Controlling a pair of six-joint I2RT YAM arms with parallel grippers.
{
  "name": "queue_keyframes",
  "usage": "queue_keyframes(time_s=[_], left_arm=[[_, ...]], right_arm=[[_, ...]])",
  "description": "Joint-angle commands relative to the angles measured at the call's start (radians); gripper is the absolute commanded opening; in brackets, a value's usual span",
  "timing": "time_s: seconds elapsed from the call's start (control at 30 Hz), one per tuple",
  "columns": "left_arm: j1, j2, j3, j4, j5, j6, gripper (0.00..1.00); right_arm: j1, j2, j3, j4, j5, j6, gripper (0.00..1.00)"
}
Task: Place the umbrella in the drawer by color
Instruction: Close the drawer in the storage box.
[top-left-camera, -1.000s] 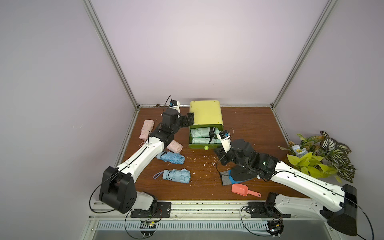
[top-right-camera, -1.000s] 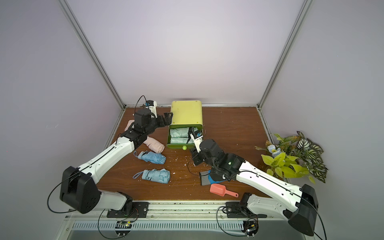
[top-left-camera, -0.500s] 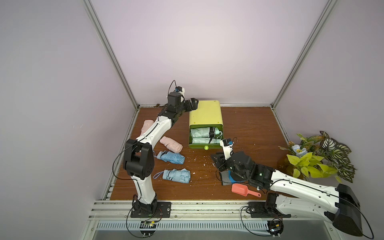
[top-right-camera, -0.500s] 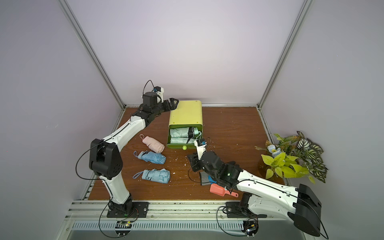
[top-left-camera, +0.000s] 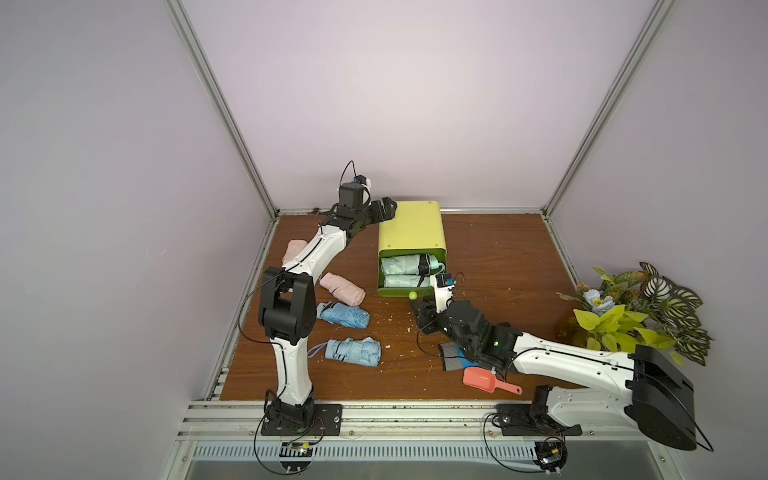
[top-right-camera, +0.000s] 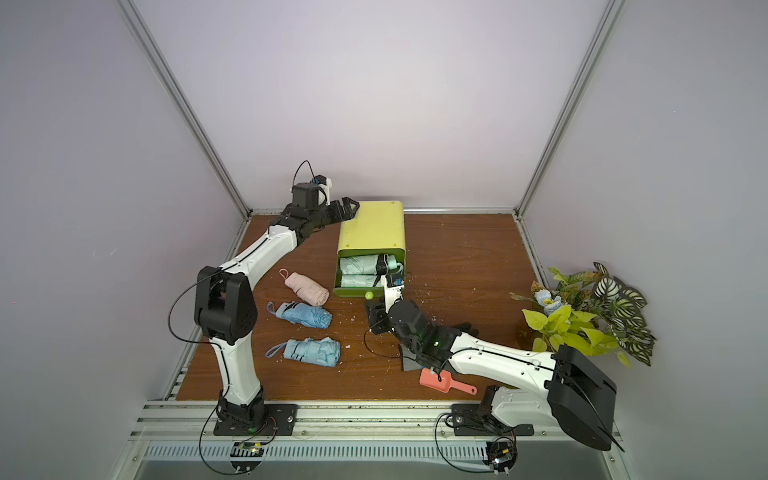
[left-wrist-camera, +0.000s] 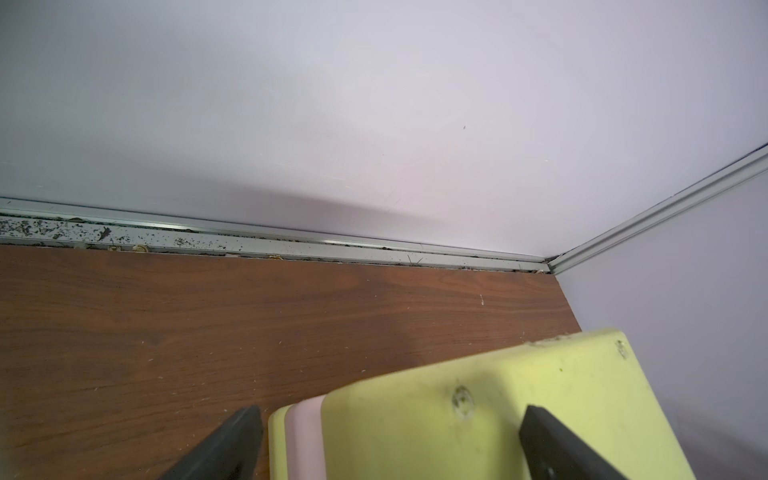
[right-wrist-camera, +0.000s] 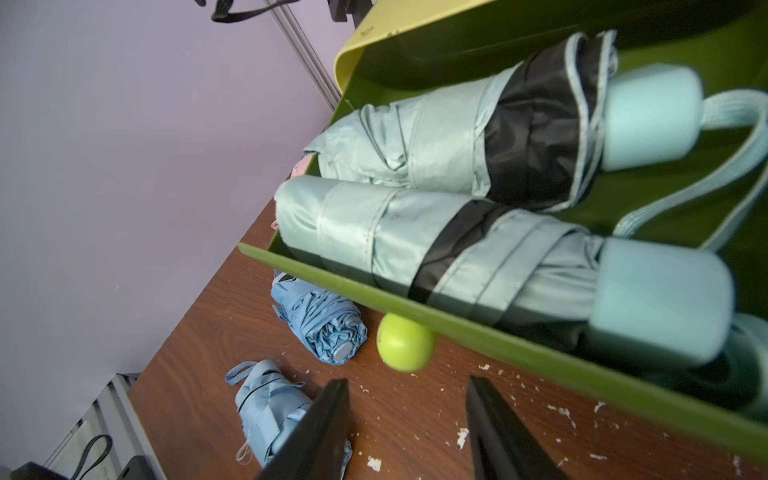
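Beside the green drawer (top-left-camera: 395, 293) lies a pink umbrella (top-left-camera: 343, 289).

Green drawer (top-left-camera: 395, 293) is standing pulled open, holding rear mint umbrella (top-left-camera: 401, 264) and front mint umbrella (top-left-camera: 401, 281), folded, side by side. Pink umbrella (top-left-camera: 343, 289), far blue umbrella (top-left-camera: 343, 314) and near blue umbrella (top-left-camera: 354, 351) are lying folded on the tabletop (top-left-camera: 498, 249) beside it.

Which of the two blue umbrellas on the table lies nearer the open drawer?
The rear blue umbrella, right beside the pink umbrella. The front blue umbrella lies farther from the drawer, toward the front rail.
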Motion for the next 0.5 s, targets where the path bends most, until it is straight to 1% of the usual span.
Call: queue_keyframes(time_s=[0.0,0.23,0.47], left_arm=[[0.007,0.050,0.004,-0.068,0.003,0.022,1.00],[0.007,0.062,-0.022,-0.058,0.003,0.026,1.00],[0.007,0.037,-0.092,0.022,0.095,-0.022,1.00]], right_arm=[[0.005,0.004,0.040,0.092,0.060,-0.008,0.53],[-0.001,0.052,0.125,0.077,0.101,-0.099,0.53],[-0.022,0.105,0.178,0.122,0.128,-0.163,0.52]])
